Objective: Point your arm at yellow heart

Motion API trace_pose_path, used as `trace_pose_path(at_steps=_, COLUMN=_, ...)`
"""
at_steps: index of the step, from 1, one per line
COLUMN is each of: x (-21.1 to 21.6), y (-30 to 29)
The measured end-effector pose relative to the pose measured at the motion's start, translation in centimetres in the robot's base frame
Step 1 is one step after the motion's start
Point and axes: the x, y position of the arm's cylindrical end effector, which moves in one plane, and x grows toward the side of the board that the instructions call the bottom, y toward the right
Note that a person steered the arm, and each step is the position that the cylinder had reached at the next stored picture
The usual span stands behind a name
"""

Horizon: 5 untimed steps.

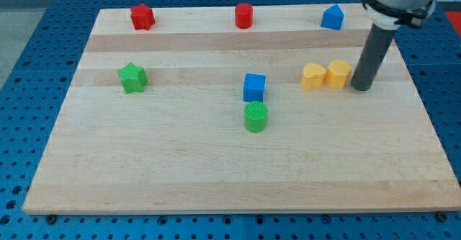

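Pale wood forms the table (216, 168), which is laid on a blue perforated base; no brand, label or writing can be read anywhere. No gripper is fitted: the arm ends in a straight dark rod, so nothing is held, and my tip (361, 89) is set on the wood just to the right of the yellow hexagonal block (338, 74), very near it, though contact cannot be confirmed. The yellow heart block (312, 76) is seen touching that block's left side, right of the table's centre. Along the top edge a red star block (142, 16), a red cylinder block (244, 15) and a blue house-shaped block (332, 16) are placed. A green star block (132, 77) is found at the left. Near the centre, a blue cube block (253, 87) is set just above a green cylinder block (256, 116).
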Motion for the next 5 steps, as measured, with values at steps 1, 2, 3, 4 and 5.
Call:
trace_pose_path(at_steps=1, x=-1.4, y=2.0)
trace_pose_path(at_steps=2, x=-3.9, y=3.4)
trace_pose_path(at_steps=3, x=-6.1, y=3.0)
trace_pose_path(at_steps=4, x=-6.5, y=0.1)
trace_pose_path(at_steps=5, x=-6.5, y=-3.4)
